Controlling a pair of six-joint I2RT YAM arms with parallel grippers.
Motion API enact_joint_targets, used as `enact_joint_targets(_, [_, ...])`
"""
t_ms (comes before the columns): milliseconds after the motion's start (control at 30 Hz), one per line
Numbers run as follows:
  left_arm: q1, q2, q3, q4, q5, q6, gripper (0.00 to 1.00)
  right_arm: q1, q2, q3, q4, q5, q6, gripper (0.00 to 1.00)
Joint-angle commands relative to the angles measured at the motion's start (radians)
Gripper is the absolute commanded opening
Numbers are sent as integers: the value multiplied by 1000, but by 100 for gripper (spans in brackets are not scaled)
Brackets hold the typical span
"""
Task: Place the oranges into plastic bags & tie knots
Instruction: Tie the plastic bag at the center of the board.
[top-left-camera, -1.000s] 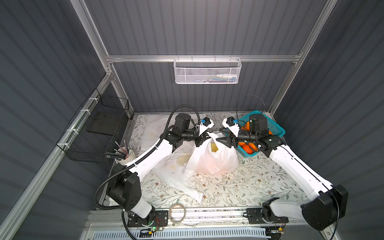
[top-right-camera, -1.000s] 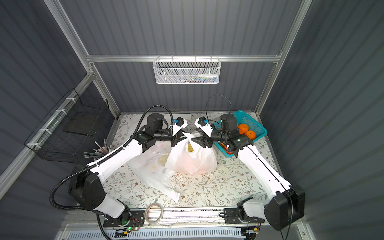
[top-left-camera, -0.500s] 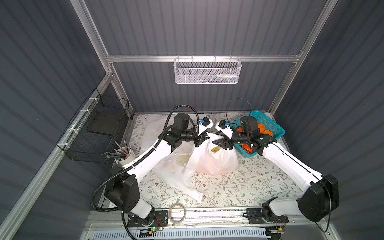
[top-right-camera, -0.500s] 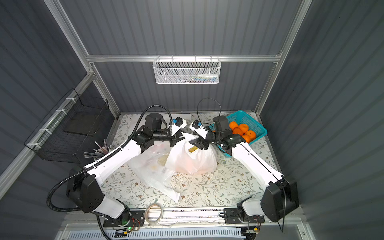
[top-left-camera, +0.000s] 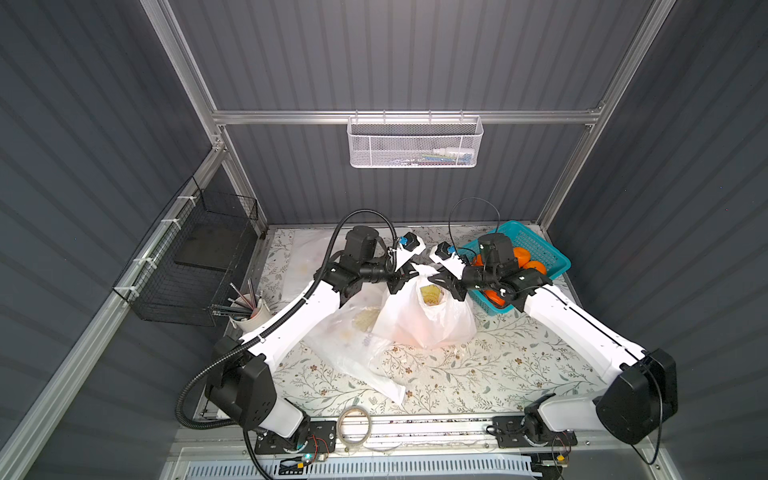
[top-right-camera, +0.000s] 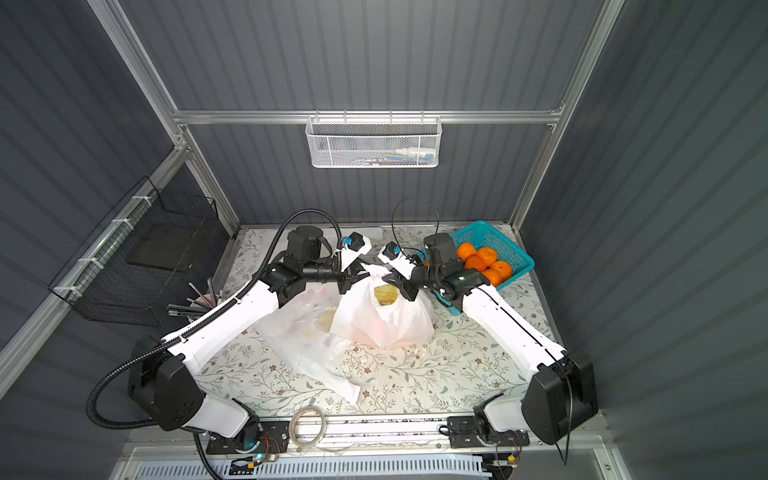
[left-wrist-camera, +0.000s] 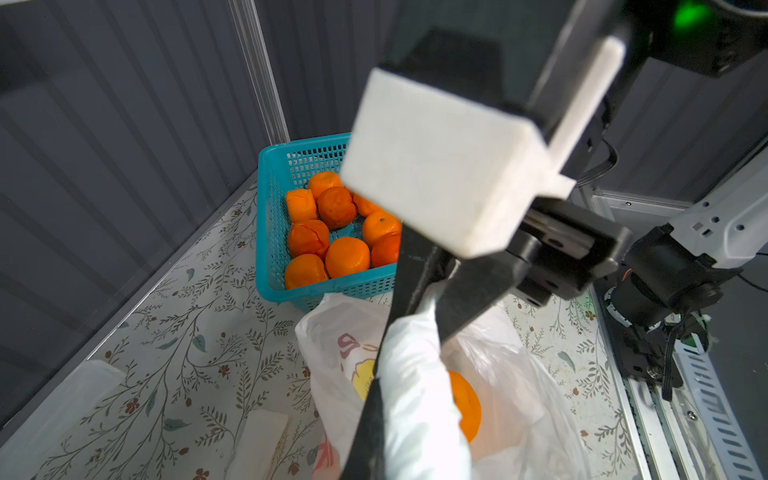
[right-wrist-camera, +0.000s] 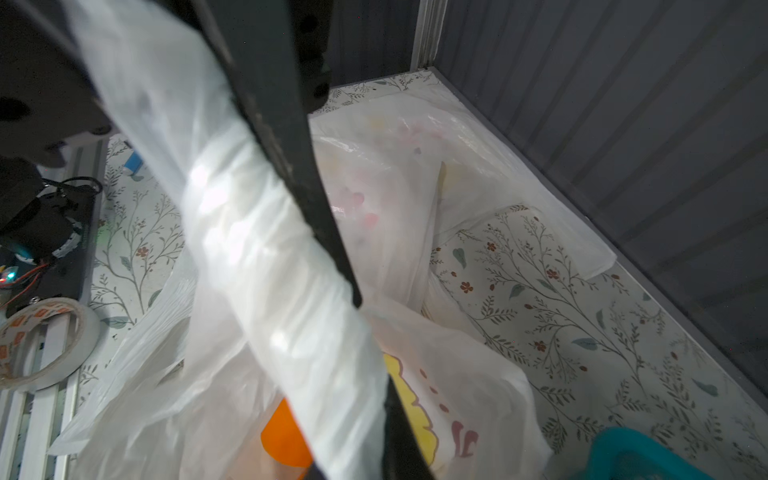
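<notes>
Nearest, on the front rail: a roll of tape (top-left-camera: 354, 420), out of play. Next, flat on the flowered cloth (top-left-camera: 498, 374), an empty bag (top-left-camera: 357, 357), up against the full bag (top-left-camera: 424, 324), upright mid-table with at least one orange (left-wrist-camera: 465, 409) inside and its mouth not yet tied. Just above that mouth, the left pincer (top-left-camera: 404, 277) and right pincer (top-left-camera: 442, 282), tip to tip and close together, both clamped shut on one handle of the full bag: a bunched white strip (left-wrist-camera: 415, 374) pinched in the left one, the same strip (right-wrist-camera: 257, 249) in the right. Long axis of the twisted strip across from the left pincer to the right one, above the mouth. Probably the start of the knot. Farther back, the teal basket (top-left-camera: 544, 253) just behind the right wrist, more oranges (top-right-camera: 484, 262) in it, and spare bags (top-left-camera: 307, 253) by the far wall.
</notes>
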Motion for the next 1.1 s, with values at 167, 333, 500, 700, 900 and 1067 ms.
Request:
enact_joint_targets(167, [-28,-58,13,-87,-50,-68,0,28,-13,-24,151,373,42,0])
enact_joint_targets(333, [-44,-67,11,-126,-75,-87,0,49,-15,-56,322,602,44,0])
enact_joint_targets(500, [-49,-58,22,-137,-90,-91,0,75,-8,-57,425,708,-22,0])
enact_joint_targets(700, [-50,-37,54,-144,-81,-110,0,109,1,-79,541,890,-150,0])
enact_joint_targets(900, [-55,-22,47,-103,-7,-153,0,108,-13,-113,634,780,-70,0])
enact_joint_targets(1067, [-62,-18,-3,-18,44,-215,0,107,-9,-183,750,507,99,0])
